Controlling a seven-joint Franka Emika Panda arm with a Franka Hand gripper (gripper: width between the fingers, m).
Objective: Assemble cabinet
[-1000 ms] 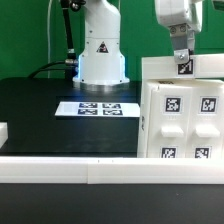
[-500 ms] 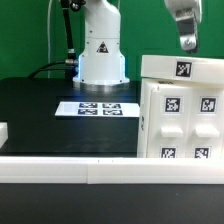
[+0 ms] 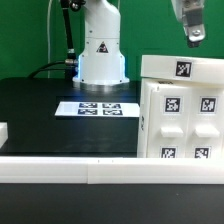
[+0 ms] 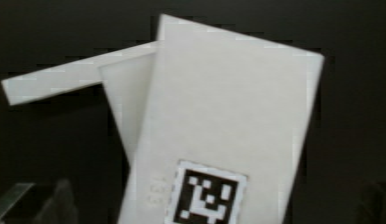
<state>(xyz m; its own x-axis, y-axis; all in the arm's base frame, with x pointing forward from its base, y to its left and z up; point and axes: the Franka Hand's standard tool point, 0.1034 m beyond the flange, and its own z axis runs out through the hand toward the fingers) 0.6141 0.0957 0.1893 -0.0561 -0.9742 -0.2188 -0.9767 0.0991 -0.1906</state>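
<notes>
We are looking at a white cabinet body (image 3: 180,122) standing on the black surface (image 3: 40,115), at the exterior view's right, close to the camera. Its front panel is showing several square marker tags and two protruding handles. A flat white top panel (image 3: 181,67) is lying across the body, touching it, with one marker tag on its front edge, and it is overhanging the body slightly toward the exterior view's left.

In the wrist view we are seeing the same top panel (image 4: 225,120) from above as a long pale slab running on a slant, with a marker tag (image 4: 208,197) near one end. A second white edge (image 4: 74,80) is sticking out from beneath it at an angle against the dark background.

The end effector (image 3: 193,33) is hanging above the cabinet at the upper corner of the exterior view's right, clear of the top panel and gripping nothing. Only its lower part is in the picture, and its jaws are standing fully open. In the wrist view, two faint blurred fingertips (image 4: 58,200) are showing at one edge, apart from the panel.

Farther back, the marker board (image 3: 93,108) is lying flat on the surface, in front of the robot's white base (image 3: 101,45). A low white rail (image 3: 70,171) is running along the near side of the surface, and a small white block (image 3: 3,130) is sitting at the exterior view's left edge.
</notes>
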